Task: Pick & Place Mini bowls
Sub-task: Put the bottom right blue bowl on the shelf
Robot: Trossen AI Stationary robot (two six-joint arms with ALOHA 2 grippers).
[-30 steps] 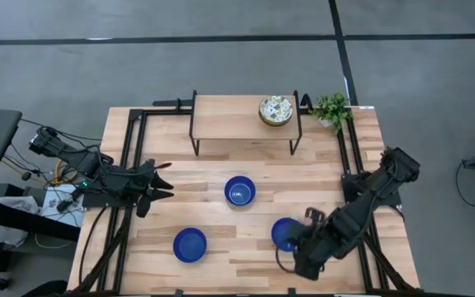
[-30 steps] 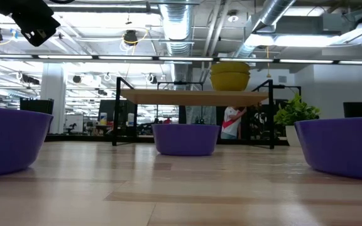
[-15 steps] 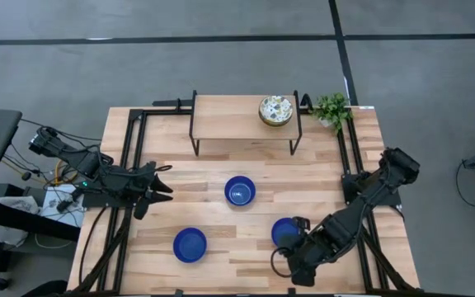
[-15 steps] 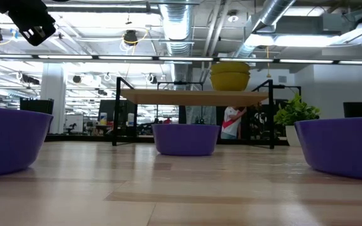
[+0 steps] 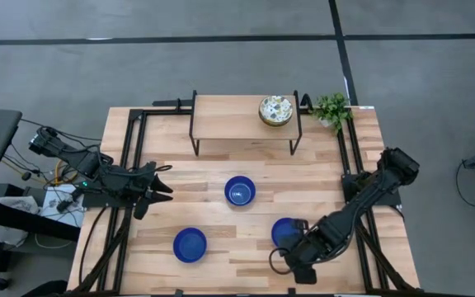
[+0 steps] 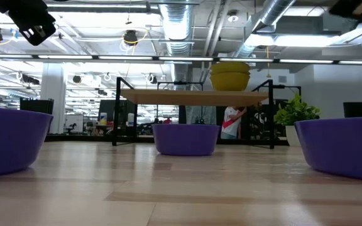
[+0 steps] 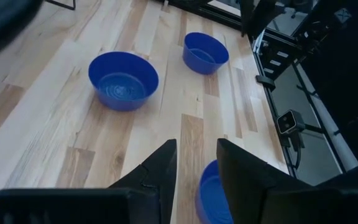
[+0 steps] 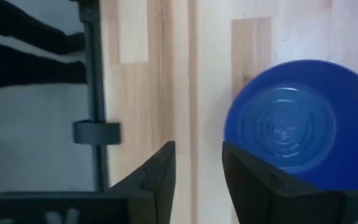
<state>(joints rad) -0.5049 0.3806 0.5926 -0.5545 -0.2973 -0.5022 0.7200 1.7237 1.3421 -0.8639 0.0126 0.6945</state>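
Three blue mini bowls stand on the wooden table: one in the middle (image 5: 239, 190), one near left (image 5: 190, 245), one near right (image 5: 284, 233). Cream speckled mini bowls (image 5: 275, 110) sit stacked on the low shelf (image 5: 229, 115) at the far side. My right gripper (image 8: 197, 162) hovers open just beside the near-right bowl (image 8: 291, 124), toward the table's near edge, its fingers over bare wood. My left gripper (image 7: 196, 165) waits open at the table's left side (image 5: 160, 180), nothing between its fingers.
A small green potted plant (image 5: 331, 108) stands at the far right corner beside the shelf. Black frame rails (image 5: 134, 157) run along the table's left and right sides. Bare wood lies between the bowls and in front of the shelf.
My right gripper has come down and opened beside the near-right bowl, and part of its arm now shows at the top right of the low view. The bowl stays where it was.
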